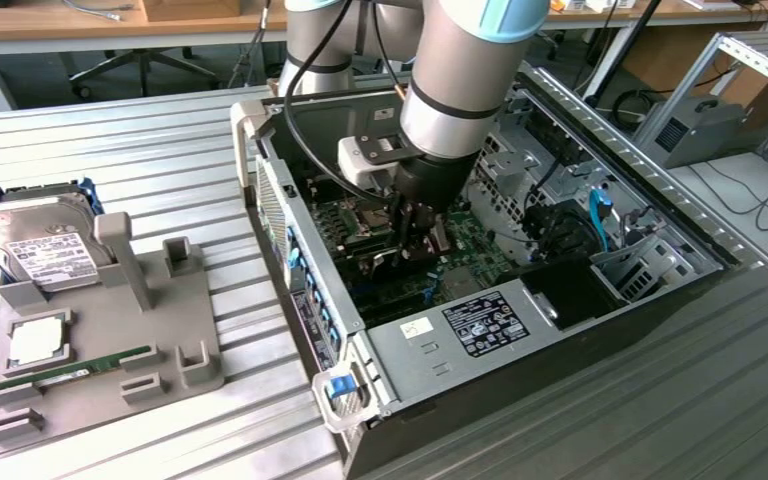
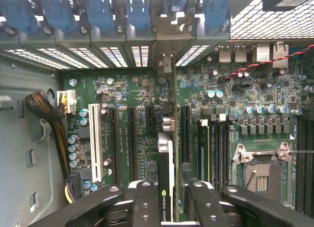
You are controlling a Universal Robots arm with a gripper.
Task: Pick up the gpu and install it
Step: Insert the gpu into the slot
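Claw (image 2: 167, 200) astride upright gpu (image 2: 166, 153), slots (image 2: 131, 138) flanking

Ribbed matt metal table (image 1: 157, 140) — grey plastic holder (image 1: 171, 330)

Hard drive (image 1: 40, 243) and RAM stick (image 1: 71, 370) on grey holder (image 1: 157, 330)

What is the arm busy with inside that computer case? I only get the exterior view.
Observer: In the wrist view the gripper is right over the gpu, a thin card standing on edge above the motherboard.
Operator: Is it lined up with anything?
Observer: It runs parallel to the black slots and a white slot.
Operator: How far does it stretch?
Observer: Its far end reaches the vented rear panel; the near edge carries an NVIDIA label.
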